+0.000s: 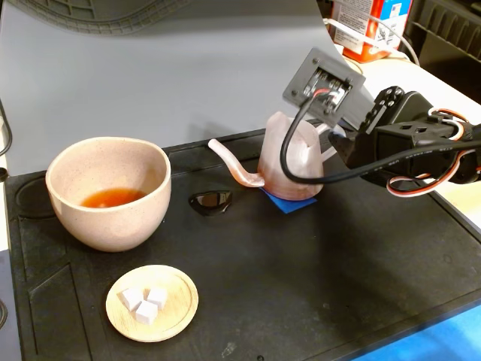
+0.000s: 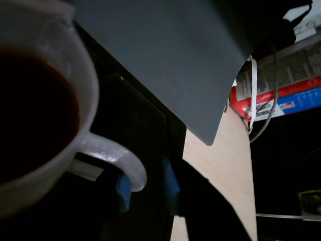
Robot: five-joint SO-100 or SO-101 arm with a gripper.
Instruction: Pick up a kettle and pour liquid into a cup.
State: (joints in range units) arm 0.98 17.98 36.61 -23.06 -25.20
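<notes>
1. Kettle (image 1: 289, 158) is the landmark: it sits upright on a blue patch (image 1: 289, 201) on the black mat (image 1: 301, 286), spout pointing toward the cup (image 1: 109, 192), which stands well apart on the spout side in the fixed view.
2. Cup already holds some reddish liquid (image 1: 113, 198) at the bottom. A small dark glossy object (image 1: 210, 201) lies on the mat just below the spout tip, between kettle and cup.
3. Wooden dish (image 1: 152, 303) with white cubes (image 1: 145, 301) sits near the cup, on its camera side, well apart from the kettle. Not part of the task.
4. Gripper (image 2: 146, 193) is at the kettle's handle side. In the wrist view the white loop handle (image 2: 118, 160) passes between two blue-padded fingers (image 2: 170, 183). Kettle interior looks dark with liquid there.
5. Grip state: fingers bracket the handle, but I cannot tell whether they are clamped on it or just around it; contact is too dark and close to read.
6. Judged step: securing the handle before the lift, or setting the kettle down after a pour; cannot say which.
7. If lifting: close firmly and low on the loop so the kettle doesn't swing, raise straight off the blue patch, keep it level while travelling toward the cup.
8. Tip only once the spout end is over the cup rim.
</notes>
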